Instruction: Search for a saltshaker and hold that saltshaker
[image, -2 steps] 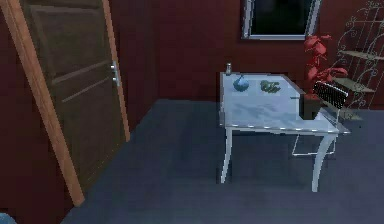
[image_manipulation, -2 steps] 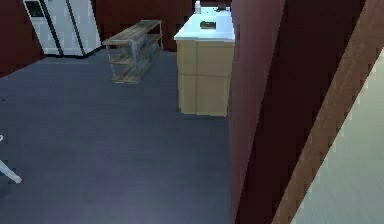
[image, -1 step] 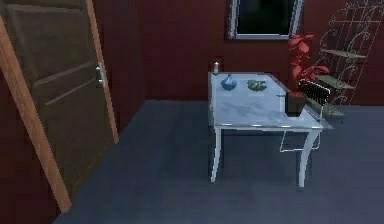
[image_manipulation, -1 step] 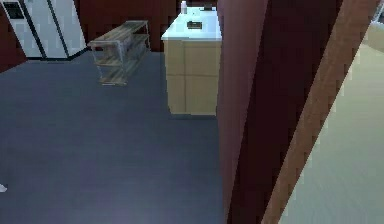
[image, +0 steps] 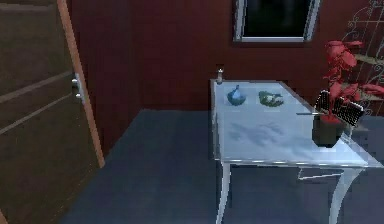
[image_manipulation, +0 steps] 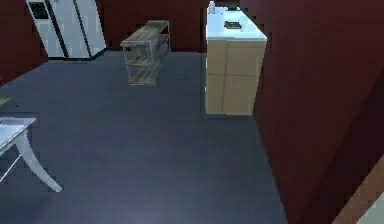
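Ahead of the robot and well beyond the arm's reach, a brown door (image: 40, 110) stands at the forward view's left, then a dark red wall, then a white table (image: 285, 145). At the table's far left corner stands a small upright thing (image: 220, 75), too small to name for sure but the likeliest saltshaker. Right of it lie a blue object (image: 236, 97) and a green dish (image: 269, 98), then a dark pot (image: 326, 130) of red leaves. The step in hand looks like approach: drive along the table's left edge, turn the arm's side toward that corner, and keep the base off the table leg (image: 222, 190). Out on the arm's side stand a fridge (image_manipulation: 70, 28), a low shelf (image_manipulation: 146, 52) and a counter (image_manipulation: 235, 70), all well apart. The gripper's state cannot be told.
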